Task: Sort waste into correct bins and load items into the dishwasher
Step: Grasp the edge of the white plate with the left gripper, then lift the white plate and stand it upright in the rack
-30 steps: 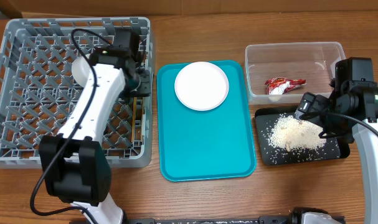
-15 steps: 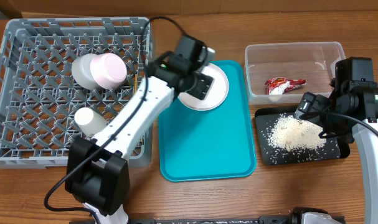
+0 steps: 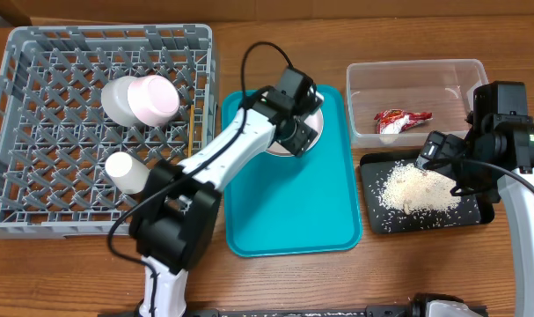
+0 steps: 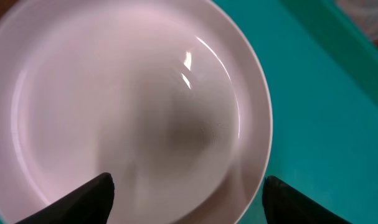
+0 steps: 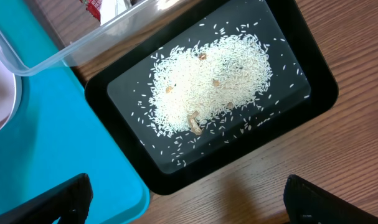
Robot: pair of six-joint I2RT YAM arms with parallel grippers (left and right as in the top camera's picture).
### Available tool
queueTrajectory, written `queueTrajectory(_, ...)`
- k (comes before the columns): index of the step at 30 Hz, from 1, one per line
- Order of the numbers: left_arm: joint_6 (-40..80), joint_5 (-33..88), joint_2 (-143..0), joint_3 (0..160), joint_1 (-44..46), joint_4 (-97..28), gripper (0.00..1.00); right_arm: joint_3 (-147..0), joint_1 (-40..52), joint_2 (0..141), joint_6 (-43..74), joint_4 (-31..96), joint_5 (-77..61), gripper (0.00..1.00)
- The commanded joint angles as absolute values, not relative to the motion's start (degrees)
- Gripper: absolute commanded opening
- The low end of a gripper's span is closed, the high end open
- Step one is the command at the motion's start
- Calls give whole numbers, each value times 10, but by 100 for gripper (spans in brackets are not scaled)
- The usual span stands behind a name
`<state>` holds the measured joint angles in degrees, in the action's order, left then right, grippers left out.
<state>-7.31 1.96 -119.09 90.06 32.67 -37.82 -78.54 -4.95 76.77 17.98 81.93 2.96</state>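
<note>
My left pincer (image 4: 189, 200) hangs wide and empty over the white plate (image 4: 126, 99) at the far end of the teal tray (image 3: 293, 211); best to slide one finger under the rim, nip firmly, then lift toward the grey rack (image 3: 38, 132) at left.

Overhead straight down, whole table (image 3: 425, 273). Left wrist close over plate (image 4: 114, 93); right wrist higher, black tray (image 5: 117, 96).

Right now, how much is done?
Done: crumpled red-and-white wrapper in the clear plastic tub, white rice on the black tray; white bowl, small white cup and wooden chopsticks in the grey dish rack. In hand: the open left hand hovers over the round white plate on the teal tray. Left: racking it.
</note>
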Motion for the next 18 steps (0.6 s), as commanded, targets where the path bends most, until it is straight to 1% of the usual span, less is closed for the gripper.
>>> queueTrajectory(1,-84,26,-1221,909,342,-381,75,-790,-52,766,180,816,29,100)
queueTrajectory(5,-81,26,-1238,909,351,-390,73,-790,-52,766,180,815,29,100)
queueTrajectory(8,-81,26,-1249,909,356,-405,64,-790,-52,766,180,815,29,100)
queueTrajectory(10,-81,26,-1251,909,357,-417,53,-790,-52,766,180,816,29,100)
queueTrajectory(11,-81,26,-1251,909,357,-423,45,-790,-52,766,180,816,29,100)
queueTrajectory(12,-81,26,-1250,909,357,-427,33,-790,-52,766,180,815,29,100)
queueTrajectory(14,-60,26,-1250,909,357,-438,14,-790,-52,766,180,815,29,100)
queueTrajectory(18,-16,26,-1250,909,357,-461,4,-790,-52,766,180,813,29,100)
